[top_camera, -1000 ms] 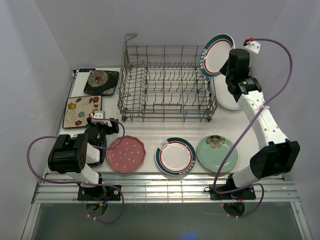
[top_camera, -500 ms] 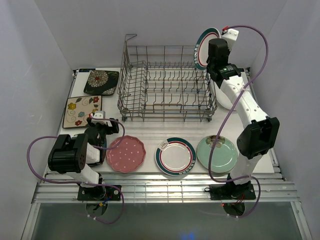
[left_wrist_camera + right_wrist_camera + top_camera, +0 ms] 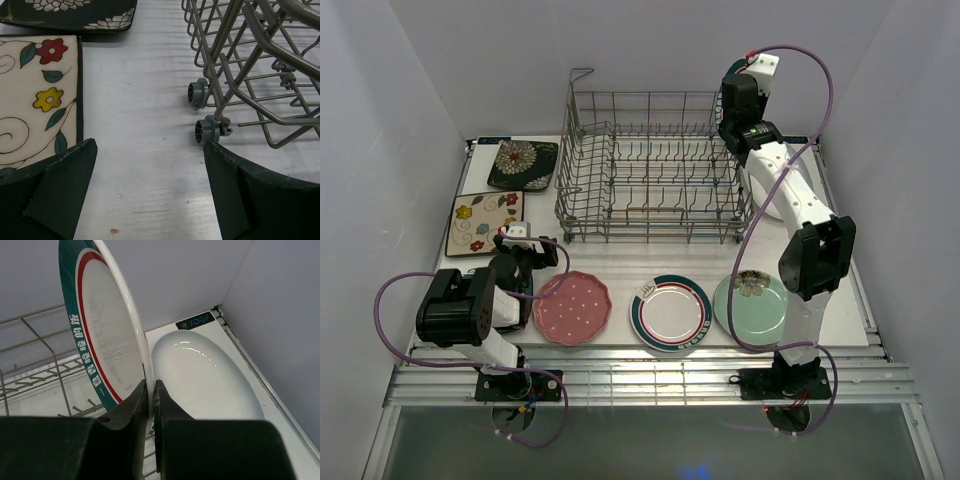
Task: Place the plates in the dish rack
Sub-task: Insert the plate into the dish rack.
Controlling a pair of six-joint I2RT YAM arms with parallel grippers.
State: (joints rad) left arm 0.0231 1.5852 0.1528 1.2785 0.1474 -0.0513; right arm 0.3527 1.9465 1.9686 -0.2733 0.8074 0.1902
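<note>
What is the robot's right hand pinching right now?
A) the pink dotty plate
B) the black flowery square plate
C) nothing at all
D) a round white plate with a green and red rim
D: in the right wrist view the right gripper is shut on the edge of the green-rimmed plate, holding it upright by the dish rack.
</note>
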